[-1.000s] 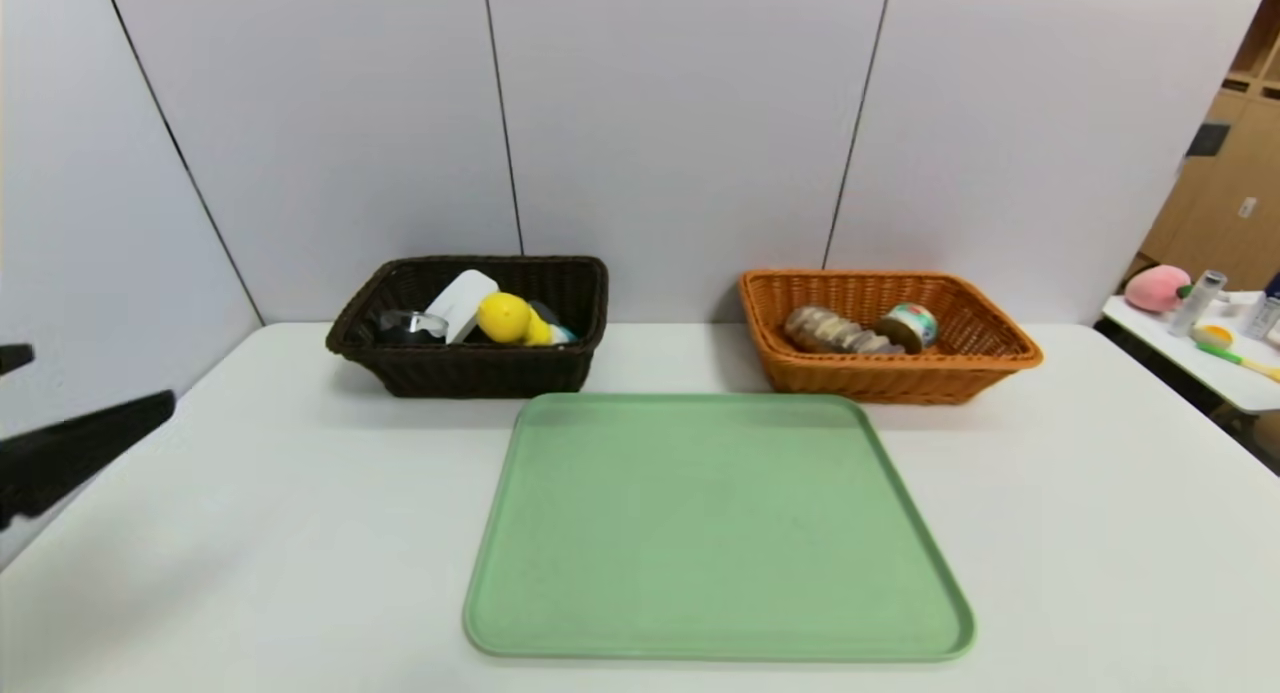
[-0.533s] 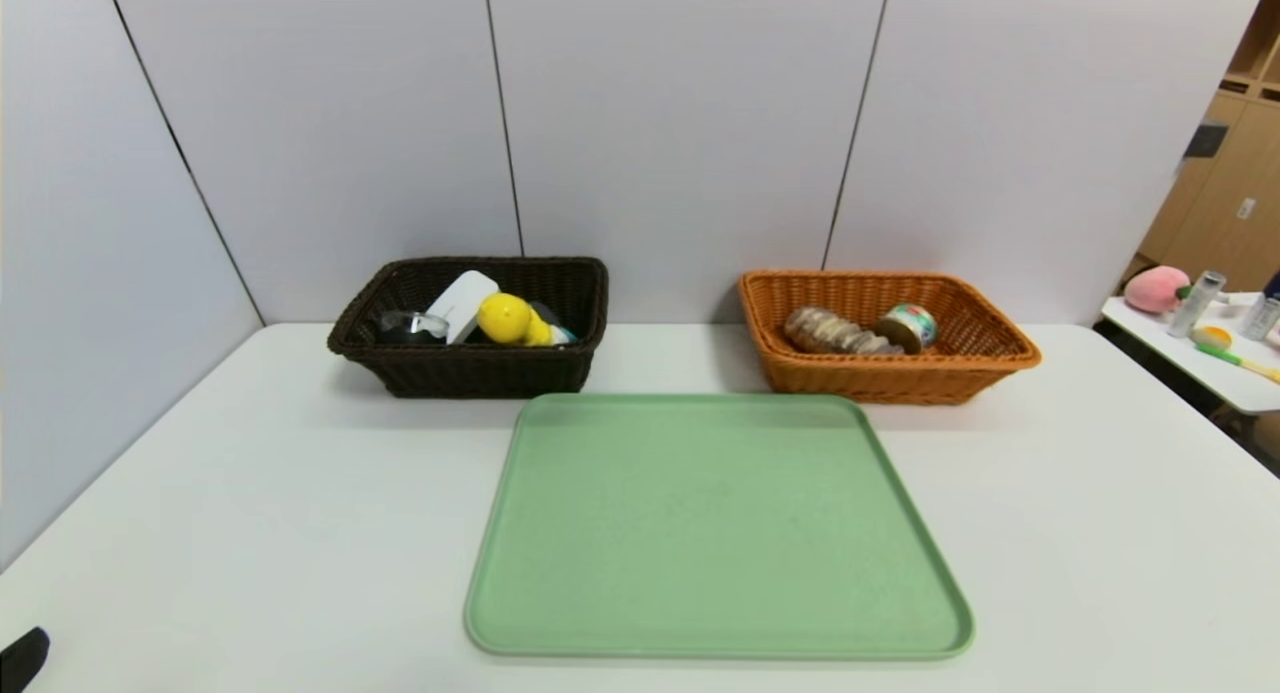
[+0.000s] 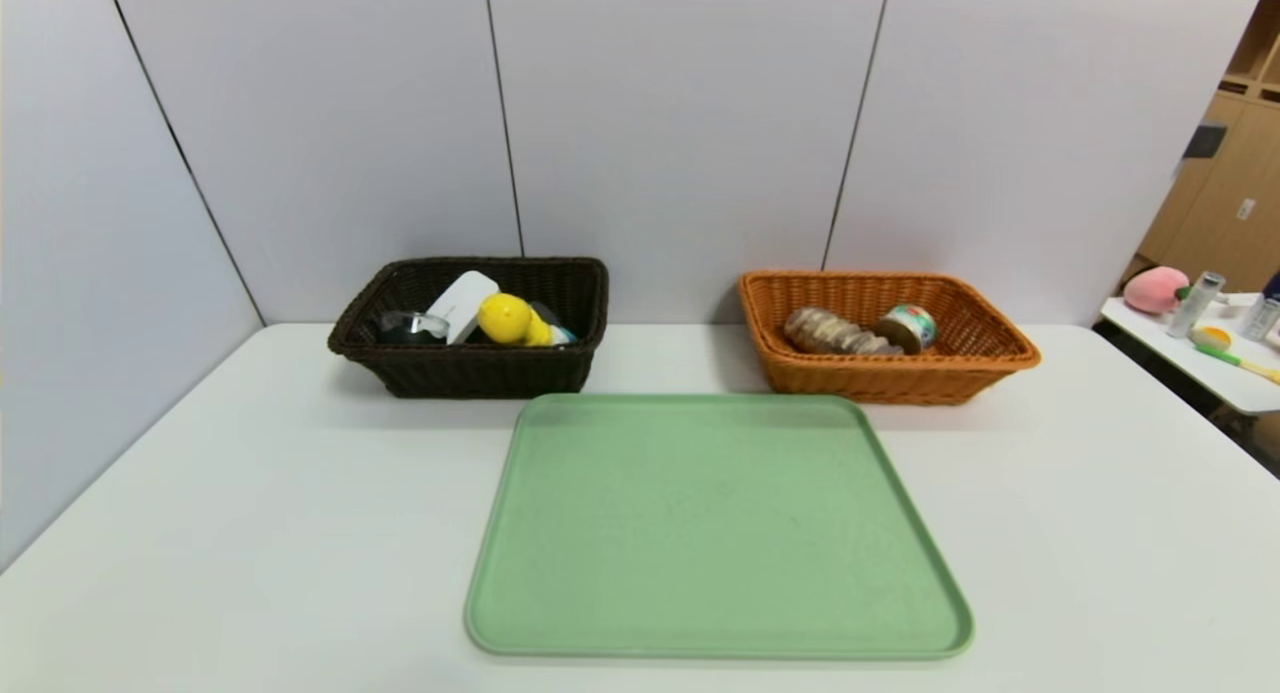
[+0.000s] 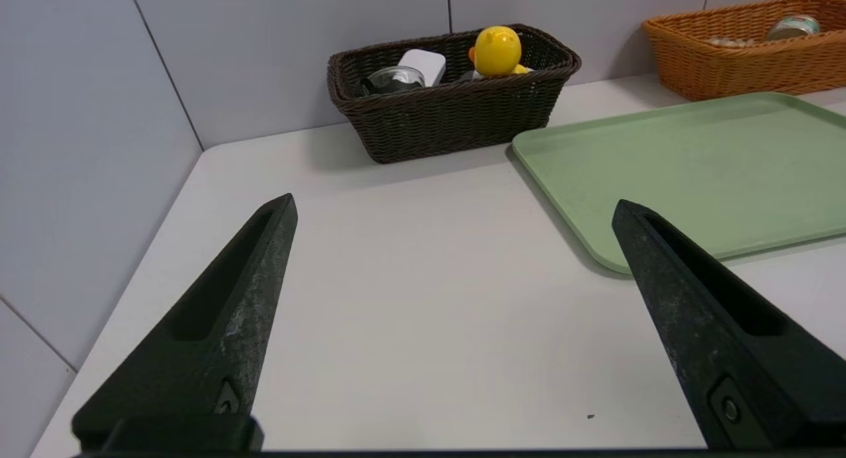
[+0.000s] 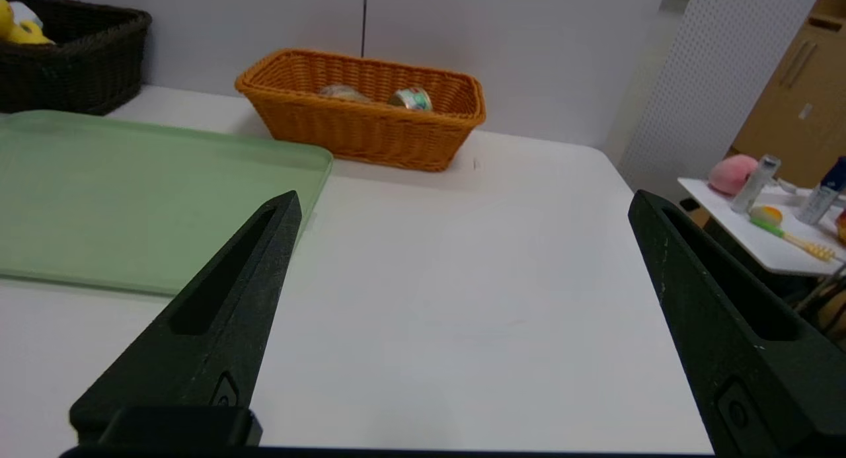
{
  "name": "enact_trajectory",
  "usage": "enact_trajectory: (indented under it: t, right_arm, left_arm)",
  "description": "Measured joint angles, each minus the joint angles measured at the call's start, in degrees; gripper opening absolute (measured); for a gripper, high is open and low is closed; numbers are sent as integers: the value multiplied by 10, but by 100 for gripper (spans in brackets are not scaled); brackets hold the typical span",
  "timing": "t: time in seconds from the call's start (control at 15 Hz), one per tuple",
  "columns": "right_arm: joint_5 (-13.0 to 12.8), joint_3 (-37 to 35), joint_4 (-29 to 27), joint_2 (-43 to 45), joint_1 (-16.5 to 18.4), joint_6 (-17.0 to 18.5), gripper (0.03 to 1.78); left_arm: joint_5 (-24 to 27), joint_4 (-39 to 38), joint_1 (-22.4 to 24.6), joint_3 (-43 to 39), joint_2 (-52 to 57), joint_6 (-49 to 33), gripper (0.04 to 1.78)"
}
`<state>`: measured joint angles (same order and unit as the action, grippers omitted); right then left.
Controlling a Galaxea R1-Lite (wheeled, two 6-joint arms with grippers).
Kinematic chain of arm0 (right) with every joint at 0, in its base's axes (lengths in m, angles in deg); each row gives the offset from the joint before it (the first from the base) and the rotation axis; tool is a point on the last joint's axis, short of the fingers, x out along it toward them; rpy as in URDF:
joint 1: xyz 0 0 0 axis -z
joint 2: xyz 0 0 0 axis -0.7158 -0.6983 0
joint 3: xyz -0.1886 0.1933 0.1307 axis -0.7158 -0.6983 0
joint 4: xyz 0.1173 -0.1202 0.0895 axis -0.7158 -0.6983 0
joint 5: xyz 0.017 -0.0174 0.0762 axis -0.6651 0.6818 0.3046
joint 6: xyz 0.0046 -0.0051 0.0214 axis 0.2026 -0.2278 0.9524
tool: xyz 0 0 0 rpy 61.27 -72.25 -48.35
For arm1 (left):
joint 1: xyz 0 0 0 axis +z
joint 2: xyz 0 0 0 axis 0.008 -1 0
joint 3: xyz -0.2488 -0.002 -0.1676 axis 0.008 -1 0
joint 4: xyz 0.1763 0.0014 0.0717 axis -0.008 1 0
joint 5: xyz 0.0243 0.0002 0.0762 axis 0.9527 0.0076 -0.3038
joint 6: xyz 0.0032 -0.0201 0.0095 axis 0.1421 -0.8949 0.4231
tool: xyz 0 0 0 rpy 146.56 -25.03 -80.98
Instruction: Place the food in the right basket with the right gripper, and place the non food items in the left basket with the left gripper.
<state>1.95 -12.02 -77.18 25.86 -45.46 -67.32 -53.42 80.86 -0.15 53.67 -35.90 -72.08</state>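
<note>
- The dark brown woven wicker basket (image 3: 470,325), far left on the white desk (image 3: 250,533), holds the yellow duck toy (image 3: 508,318), the flat white rounded box (image 3: 460,303) and the small clear glass cup (image 3: 412,325).
- The orange-tan woven wicker basket (image 3: 888,335), far right, holds the long swirled bread roll (image 3: 835,331) and the short round tin (image 3: 908,326).
- The flat green tray (image 3: 715,528) lies bare between them, nearer.
- The left pincer (image 4: 453,210) hangs open over the near left desk, holding nothing.
- The right pincer (image 5: 462,203) hangs open over the near right desk, holding nothing.

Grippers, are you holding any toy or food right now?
No, nothing is held. The left gripper and the right gripper are both open and empty above the white table, far from the baskets.
</note>
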Motion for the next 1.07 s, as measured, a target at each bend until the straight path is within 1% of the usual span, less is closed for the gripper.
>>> enact_trajectory:
  t: [0.07, 0.2, 0.27, 0.33, 0.47, 0.53, 0.67, 0.8, 0.87, 0.93, 1.07]
  right_arm:
    - [8, -36, 68, 0, 0, -5, 171]
    - [20, -95, 182, 0, 0, -9, 171]
    - [23, -119, 221, 0, 0, -10, 171]
    - [25, -134, 237, 0, 0, -10, 171]
    - [25, -159, 240, 0, 0, -11, 171]
    - [25, -172, 231, 0, 0, -13, 171]
    - [25, -182, 193, 0, 0, -17, 171]
    - [22, -184, 131, 0, 0, -20, 171]
    - [19, -184, 102, 0, 0, -15, 171]
    - [18, -184, 93, 0, 0, -14, 171]
    - [17, -184, 92, 0, 0, -4, 171]
  left_arm:
    - [-5, -7, -1, -8, 7, 1, 169]
    - [-14, -29, -1, -24, 15, 3, 169]
    - [-20, -39, -1, -39, 18, 3, 169]
    - [-28, -48, -1, -57, 19, 3, 169]
    - [-47, -66, -1, -95, 20, 4, 169]
    - [-53, -75, -1, -114, 20, 5, 169]
    - [-58, -85, -1, -148, 20, 18, 169]
    - [-72, -78, -1, -175, 20, 36, 169]
    - [-78, -70, -1, -179, 20, 32, 169]
    - [-82, -67, -1, -182, 20, 23, 169]
    - [-91, -66, -2, -183, 20, -15, 169]
